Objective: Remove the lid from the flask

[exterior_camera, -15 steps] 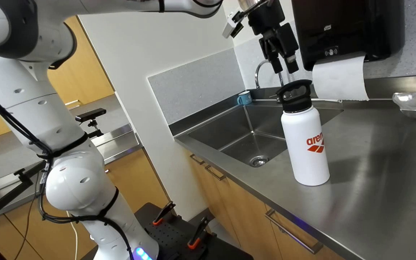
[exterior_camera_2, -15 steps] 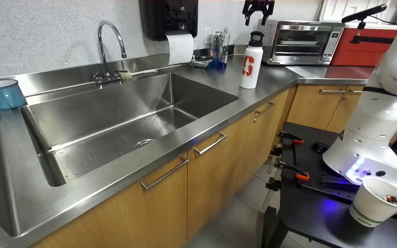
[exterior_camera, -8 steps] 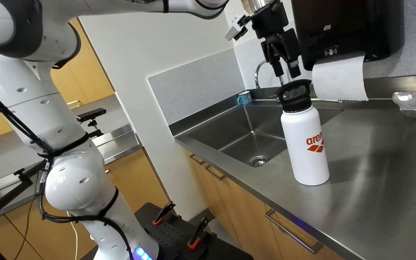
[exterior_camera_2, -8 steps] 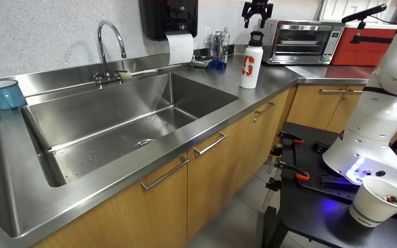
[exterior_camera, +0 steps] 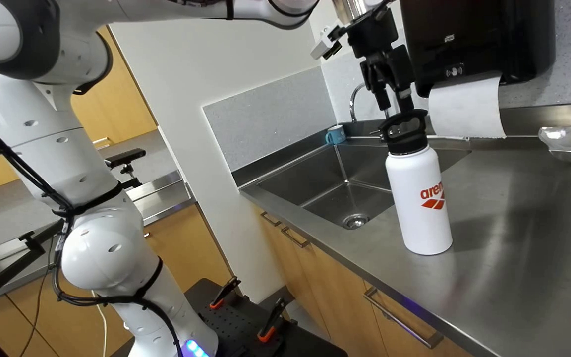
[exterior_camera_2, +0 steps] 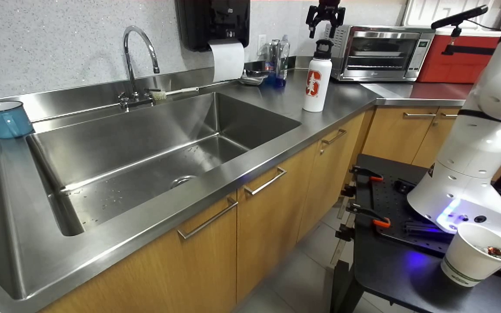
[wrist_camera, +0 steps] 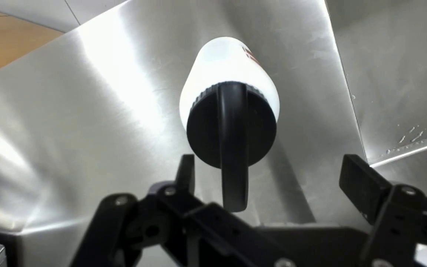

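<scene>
Fingers (wrist_camera: 363, 185) are spread just above the lid (wrist_camera: 232, 124) on the flask (exterior_camera: 419, 203), so I'd nudge sideways to centre the loop (wrist_camera: 234, 167) between them, then drop straight down before pinching and twisting.

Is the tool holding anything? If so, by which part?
Nothing is held. The tool is open above the lid; the wrist view shows gaps between the loop handle and both fingers. The lid sits on the upright flask.

One flask (exterior_camera: 418, 201), one lid (wrist_camera: 232, 126), one mug (exterior_camera_2: 5, 119), two orange-tipped clamps (exterior_camera: 273, 319).
</scene>
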